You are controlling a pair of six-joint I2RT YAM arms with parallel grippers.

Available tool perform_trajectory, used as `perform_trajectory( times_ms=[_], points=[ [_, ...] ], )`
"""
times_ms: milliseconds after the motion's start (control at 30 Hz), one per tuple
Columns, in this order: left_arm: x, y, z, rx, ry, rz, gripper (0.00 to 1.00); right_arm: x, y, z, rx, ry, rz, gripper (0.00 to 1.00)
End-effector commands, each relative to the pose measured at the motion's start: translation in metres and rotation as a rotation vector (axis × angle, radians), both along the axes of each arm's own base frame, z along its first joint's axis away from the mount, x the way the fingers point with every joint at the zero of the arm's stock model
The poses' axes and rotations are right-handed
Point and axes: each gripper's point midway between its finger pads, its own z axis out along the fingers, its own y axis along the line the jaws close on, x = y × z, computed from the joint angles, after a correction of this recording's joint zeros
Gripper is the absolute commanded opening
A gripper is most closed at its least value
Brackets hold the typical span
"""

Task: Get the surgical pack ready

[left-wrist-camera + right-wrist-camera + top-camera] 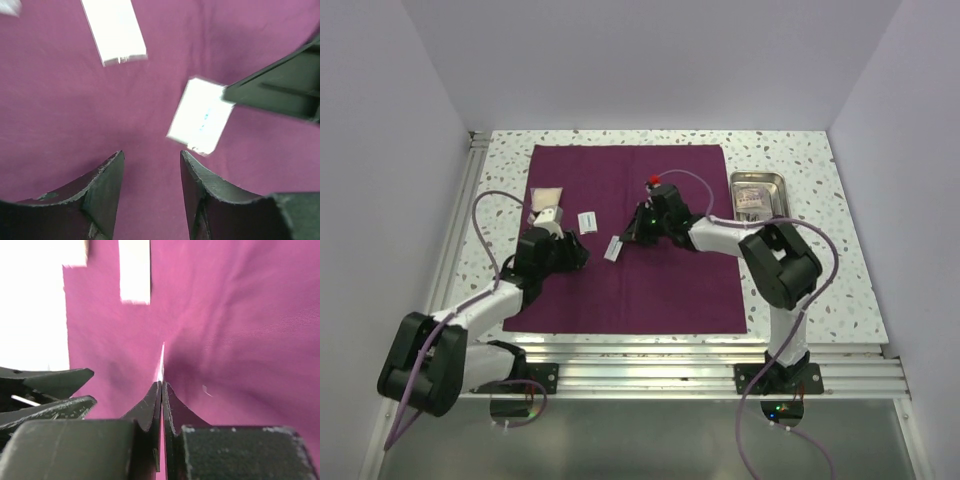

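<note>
The surgical pack is a plum-maroon drape (650,290) spread flat as a large square on the table. My right gripper (623,238) is low over its middle, shut on a thin white packet (613,248). That packet shows edge-on between the shut jaws in the right wrist view (161,365). My left gripper (575,252) is open and empty just left of it, above the drape (60,115). In the left wrist view (150,155) the held packet (201,115) lies just ahead of the right-hand fingertip.
A second small white packet (587,221) lies on the drape further back, also seen from the left wrist (115,30). A gauze pack (545,198) sits at the drape's left edge. A steel tray (778,178) with items stands at the back right.
</note>
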Motion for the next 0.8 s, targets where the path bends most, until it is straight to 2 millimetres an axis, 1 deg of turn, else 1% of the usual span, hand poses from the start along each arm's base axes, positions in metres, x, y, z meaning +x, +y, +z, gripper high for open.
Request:
perform_trajectory(
  times_ms=[0,33,67,167,200,233,267,300,333,367,433,467,533,567,633,667,767],
  points=[
    [0.008,0.012,0.022,0.009,-0.119,0.058,0.53,0.034,-0.048,0.056,0.030,-0.114,-0.099,0.00],
    [0.008,0.013,0.024,0.008,-0.127,0.062,0.54,0.034,-0.060,0.057,0.015,-0.111,-0.113,0.00],
    [0.008,0.013,0.025,0.007,-0.135,0.062,0.54,0.044,-0.081,0.072,0.018,-0.136,-0.155,0.00],
    [0.007,0.012,0.026,0.006,-0.140,0.054,0.55,0.051,-0.128,0.073,-0.063,-0.136,-0.229,0.00],
    [0.008,0.011,0.025,0.005,-0.133,0.049,0.55,0.062,-0.156,0.083,-0.073,-0.151,-0.289,0.00],
    [0.008,0.009,0.025,0.002,-0.129,0.037,0.55,0.062,-0.172,0.079,-0.093,-0.134,-0.309,0.00],
    [0.008,0.007,0.026,-0.002,-0.131,0.030,0.55,0.071,-0.202,0.081,-0.094,-0.130,-0.364,0.00],
    [0.007,0.007,0.022,0.002,-0.122,0.024,0.55,0.072,-0.218,0.080,-0.104,-0.128,-0.391,0.00],
    [0.008,0.005,0.024,-0.004,-0.125,0.018,0.55,0.073,-0.234,0.079,-0.108,-0.117,-0.419,0.00],
    [0.007,0.005,0.024,-0.005,-0.125,0.015,0.55,0.078,-0.265,0.078,-0.104,-0.106,-0.481,0.00],
    [0.007,0.004,0.026,-0.008,-0.135,0.012,0.55,0.079,-0.296,0.076,-0.098,-0.101,-0.548,0.00],
    [0.007,0.004,0.027,-0.009,-0.140,0.011,0.55,0.081,-0.327,0.075,-0.090,-0.097,-0.614,0.00],
    [0.005,0.004,0.028,-0.014,-0.146,0.006,0.55,0.080,-0.351,0.070,-0.085,-0.084,-0.666,0.00],
    [0.005,0.004,0.028,-0.015,-0.147,0.006,0.55,0.080,-0.370,0.067,-0.082,-0.077,-0.708,0.00],
    [0.004,0.003,0.029,-0.017,-0.150,0.004,0.55,0.077,-0.384,0.063,-0.082,-0.065,-0.731,0.00],
    [0.004,0.003,0.028,-0.018,-0.150,0.002,0.55,0.076,-0.394,0.061,-0.085,-0.063,-0.750,0.00],
    [0.004,0.003,0.029,-0.018,-0.153,0.002,0.55,0.073,-0.403,0.053,-0.090,-0.053,-0.768,0.00]
  ],
)
